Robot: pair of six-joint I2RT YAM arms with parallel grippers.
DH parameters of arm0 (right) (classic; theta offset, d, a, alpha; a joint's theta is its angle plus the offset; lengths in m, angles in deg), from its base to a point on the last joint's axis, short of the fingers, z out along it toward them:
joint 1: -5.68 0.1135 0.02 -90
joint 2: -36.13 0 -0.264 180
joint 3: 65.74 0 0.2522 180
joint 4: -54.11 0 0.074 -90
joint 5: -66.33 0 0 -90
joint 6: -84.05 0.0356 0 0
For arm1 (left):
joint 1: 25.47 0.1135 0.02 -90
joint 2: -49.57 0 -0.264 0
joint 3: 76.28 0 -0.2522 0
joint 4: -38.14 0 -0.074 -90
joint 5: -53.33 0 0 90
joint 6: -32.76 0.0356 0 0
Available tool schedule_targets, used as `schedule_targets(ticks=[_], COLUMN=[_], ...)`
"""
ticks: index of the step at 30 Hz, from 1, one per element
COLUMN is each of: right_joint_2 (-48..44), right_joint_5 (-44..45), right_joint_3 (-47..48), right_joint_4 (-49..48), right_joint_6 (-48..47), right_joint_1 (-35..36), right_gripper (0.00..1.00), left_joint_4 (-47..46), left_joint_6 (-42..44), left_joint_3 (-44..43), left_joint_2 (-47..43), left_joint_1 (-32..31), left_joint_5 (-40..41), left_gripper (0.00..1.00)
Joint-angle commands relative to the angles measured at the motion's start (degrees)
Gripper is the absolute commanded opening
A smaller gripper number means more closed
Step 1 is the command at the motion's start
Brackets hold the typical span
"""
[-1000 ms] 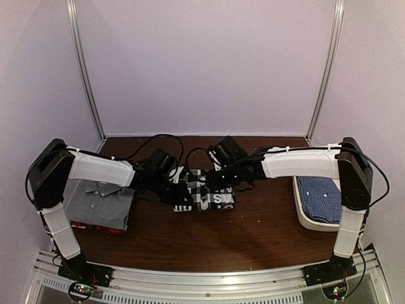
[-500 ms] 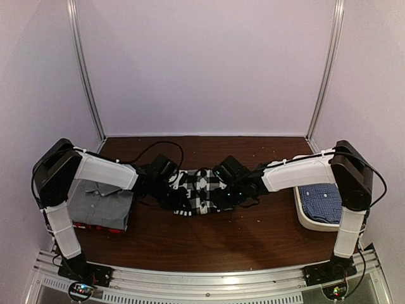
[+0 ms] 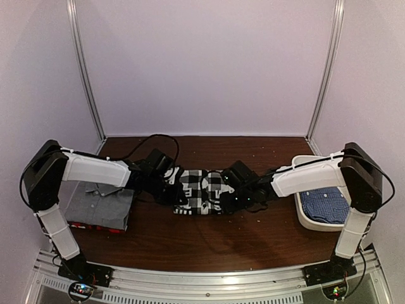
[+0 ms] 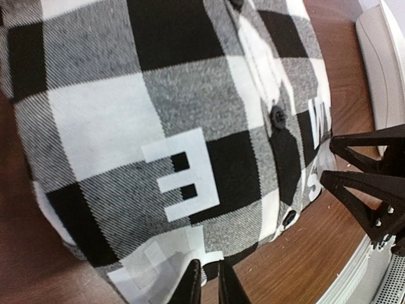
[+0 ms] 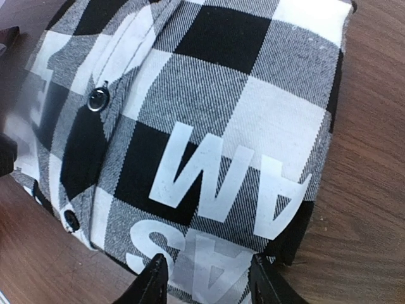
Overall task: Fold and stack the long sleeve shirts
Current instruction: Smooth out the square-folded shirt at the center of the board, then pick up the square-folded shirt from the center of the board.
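Straddling the check shirt (image 5: 209,126) edge sits right hand (image 5: 205,282).

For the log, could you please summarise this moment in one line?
check shirt: folded, centre | left gripper: narrow gap, at its edge | right gripper: open, at its edge

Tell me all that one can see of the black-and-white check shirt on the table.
The black-and-white check cloth shirt lies folded into a compact bundle on the middle of the brown wooden table. Its woven fabric shows large squares, white printed letters and a placket with dark buttons, facing up. The left tool meets one edge; the fingers of the right tool, set apart, flank the opposite edge.
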Motion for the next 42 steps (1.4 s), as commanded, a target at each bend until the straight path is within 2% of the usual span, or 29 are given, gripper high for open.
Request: schedule_targets(ticks=[1, 13, 20, 30, 42], right_joint_2=[-5.12, -4.88, -5.15, -3.16, 3.92], right_joint_5=[2.80, 4.43, 3.56, 2.31, -0.75], right_joint_3=[0.39, 3.60, 2.39, 1.33, 1.28], right_joint_4=[3.08, 3.13, 1.90, -1.89, -6.32], right_joint_6=[0.65, 0.05, 0.15, 0.85, 0.58], right_joint_1=[0.19, -2.00, -3.60, -6.49, -9.72], right_gripper=[0.45, 0.47, 0.47, 0.47, 0.46], left_joint_4=[1.33, 0.45, 0.06, -1.38, -0.86], left_joint_6=[1.55, 6.22, 8.25, 7.12, 5.22], left_joint_3=[-0.42, -3.53, -5.81, -6.64, -7.27], left_joint_2=[-4.13, 1.72, 6.51, 10.91, 14.00], left_joint_1=[2.26, 9.58, 10.93, 10.92, 10.63], left_joint_5=[3.67, 0.34, -1.68, -5.75, -9.96], left_gripper=[0.15, 0.50, 0.59, 0.58, 0.49])
